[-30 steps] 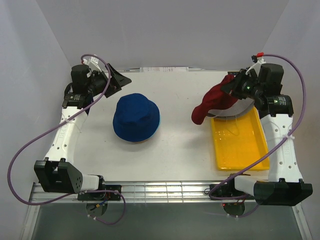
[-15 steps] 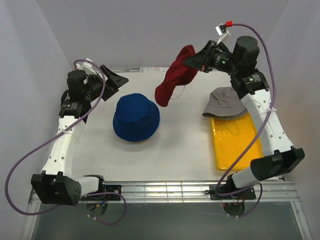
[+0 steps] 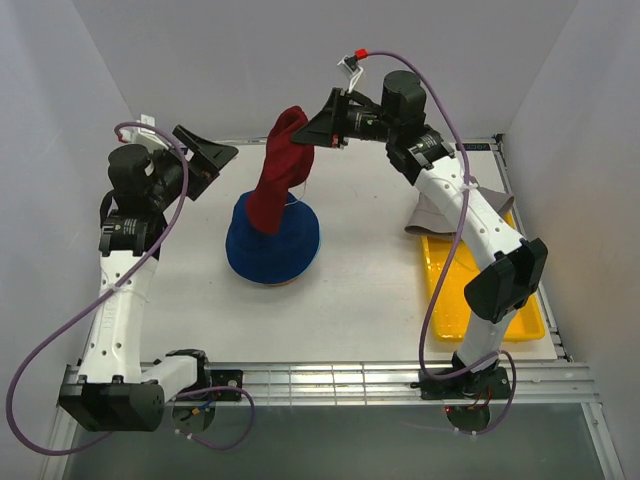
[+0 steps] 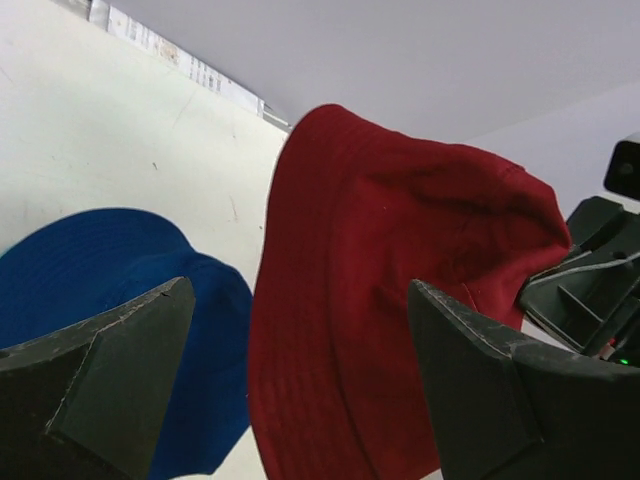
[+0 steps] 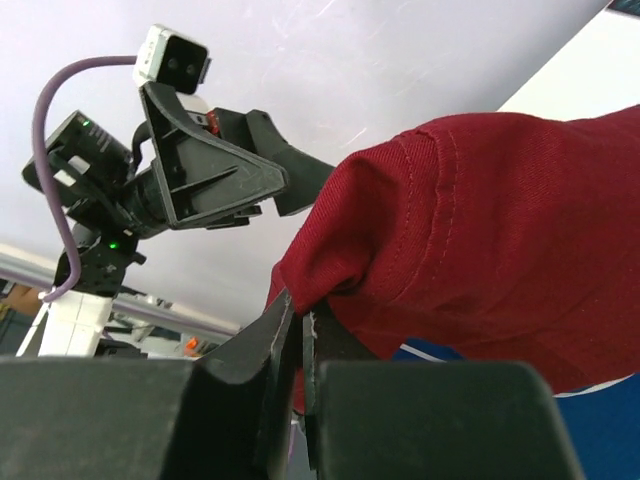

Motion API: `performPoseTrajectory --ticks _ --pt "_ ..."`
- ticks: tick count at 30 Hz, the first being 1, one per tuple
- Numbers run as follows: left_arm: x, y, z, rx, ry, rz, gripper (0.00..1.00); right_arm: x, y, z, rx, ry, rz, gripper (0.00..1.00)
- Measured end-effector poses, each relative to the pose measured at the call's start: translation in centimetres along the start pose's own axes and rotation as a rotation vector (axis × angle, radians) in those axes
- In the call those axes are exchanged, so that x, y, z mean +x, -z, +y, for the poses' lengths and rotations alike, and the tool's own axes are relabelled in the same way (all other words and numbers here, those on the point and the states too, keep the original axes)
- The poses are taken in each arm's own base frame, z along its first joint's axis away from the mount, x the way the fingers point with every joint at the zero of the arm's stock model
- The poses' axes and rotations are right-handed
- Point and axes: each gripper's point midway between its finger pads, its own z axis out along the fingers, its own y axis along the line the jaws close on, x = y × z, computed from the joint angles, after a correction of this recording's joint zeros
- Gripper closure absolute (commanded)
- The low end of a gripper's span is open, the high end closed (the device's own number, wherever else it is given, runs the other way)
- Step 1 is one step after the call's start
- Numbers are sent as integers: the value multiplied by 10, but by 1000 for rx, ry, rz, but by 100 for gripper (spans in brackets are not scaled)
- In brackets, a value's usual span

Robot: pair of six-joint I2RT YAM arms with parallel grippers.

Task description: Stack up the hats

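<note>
Soft matt woven cloth with stitched seams forms the red hat (image 5: 480, 230); the blue hat (image 4: 90, 260) is the same matt cloth. The tray (image 3: 533, 322) is glossy yellow plastic, the table (image 3: 350, 300) smooth matt white. The left gripper (image 4: 300, 288) is matt black plastic, edges scuffed pale.

The right arm (image 3: 470, 215) hides most of the grey hat (image 3: 420, 222).
</note>
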Motion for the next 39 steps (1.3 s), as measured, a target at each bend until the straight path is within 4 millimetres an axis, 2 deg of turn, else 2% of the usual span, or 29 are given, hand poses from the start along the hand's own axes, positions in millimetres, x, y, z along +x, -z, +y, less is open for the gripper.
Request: performPoseTrajectory --ticks 2,5,8,10,14,21,31,39 --pt "4 -1 9 11 51 30 2 3 -7 -2 -24 -21 14 92" --pt "20 -3 29 24 170 97 2 -1 -12 -1 -55 -29 15 92" --pt "43 -6 45 20 291 175 4 -12 -13 10 -93 -8 1 92" --pt "52 -6 47 26 351 212 5 -19 -10 22 -127 14 -11 92" --pt "54 -1 32 98 419 237 8 -29 -6 41 -191 46 -33 92" --pt "59 8 18 186 546 254 11 -32 -4 51 -227 40 -39 92" --pt "46 12 -3 273 627 256 14 -22 -9 38 -222 5 -17 92" --pt "44 18 -13 309 653 279 16 -20 -10 39 -227 7 -15 92"
